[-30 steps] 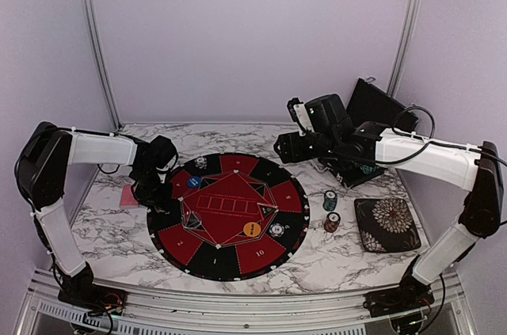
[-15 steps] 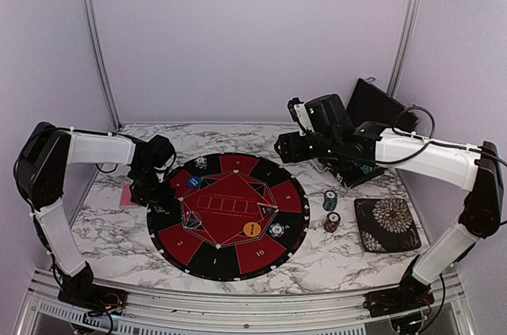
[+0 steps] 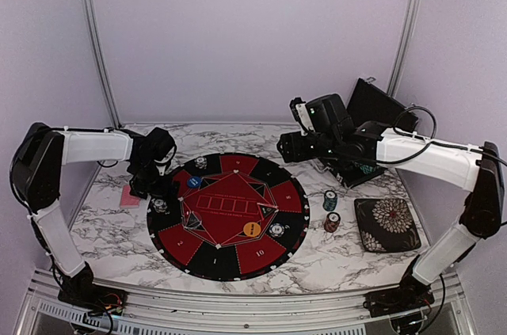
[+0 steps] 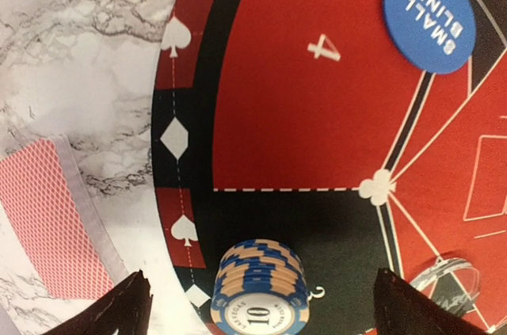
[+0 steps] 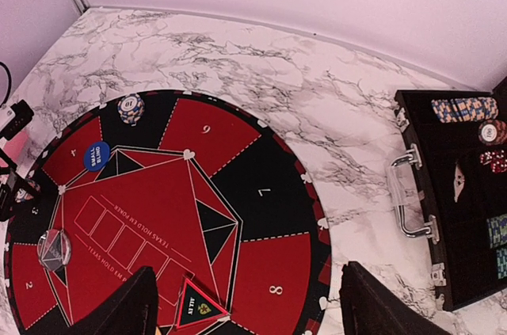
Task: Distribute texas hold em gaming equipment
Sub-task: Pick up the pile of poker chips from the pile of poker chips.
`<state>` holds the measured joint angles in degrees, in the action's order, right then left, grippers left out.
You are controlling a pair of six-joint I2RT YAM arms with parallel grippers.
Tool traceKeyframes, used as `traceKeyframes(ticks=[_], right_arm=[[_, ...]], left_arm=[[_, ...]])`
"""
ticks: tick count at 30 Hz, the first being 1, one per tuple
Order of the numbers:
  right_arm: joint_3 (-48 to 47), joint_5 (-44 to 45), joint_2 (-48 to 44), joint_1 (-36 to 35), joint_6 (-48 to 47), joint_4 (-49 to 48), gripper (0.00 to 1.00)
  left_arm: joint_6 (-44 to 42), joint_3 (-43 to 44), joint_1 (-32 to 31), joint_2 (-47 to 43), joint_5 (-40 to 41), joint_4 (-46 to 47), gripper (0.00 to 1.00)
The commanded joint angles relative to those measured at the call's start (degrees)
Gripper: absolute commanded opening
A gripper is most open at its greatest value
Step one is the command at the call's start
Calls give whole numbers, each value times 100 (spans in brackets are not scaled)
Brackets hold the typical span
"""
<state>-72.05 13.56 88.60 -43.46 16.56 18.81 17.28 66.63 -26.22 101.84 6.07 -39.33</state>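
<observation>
Since the earlier frame the left gripper (image 3: 156,184) has risen and shifted toward the upper left of the overhead view, and a blue-and-tan chip stack (image 3: 161,206) now stands uncovered at the left edge of the round game mat (image 3: 230,260). In the left wrist view its fingers (image 4: 127,307) stand wide apart with nothing between them, the chip stack (image 4: 260,286) low in the frame between them. Pink-backed cards (image 4: 47,224) lie on the marble at left; the blue button disc (image 4: 428,18) sits at upper right. Right gripper (image 3: 287,147) hangs open and empty over the mat's upper right, unchanged
</observation>
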Motion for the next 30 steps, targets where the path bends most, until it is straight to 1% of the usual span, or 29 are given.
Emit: traceKeyframes(ticks=[1, 11, 18, 23, 30], right_arm=[[-83, 302, -283, 36, 118, 121, 76], [28, 556, -619, 37, 157, 198, 76], [214, 684, -910, 39, 207, 337, 76], [210, 813, -1107, 37, 313, 1057, 77], [378, 615, -1074, 47, 638, 2275, 77]], left_arm=[[-116, 338, -24, -286, 43, -209, 99], [-145, 907, -15, 51, 383, -246, 99], [-91, 1248, -24, 375, 349, -241, 99], [-115, 1366, -24, 309, 264, -233, 99], [-200, 1582, -128, 158, 59, -233, 99]])
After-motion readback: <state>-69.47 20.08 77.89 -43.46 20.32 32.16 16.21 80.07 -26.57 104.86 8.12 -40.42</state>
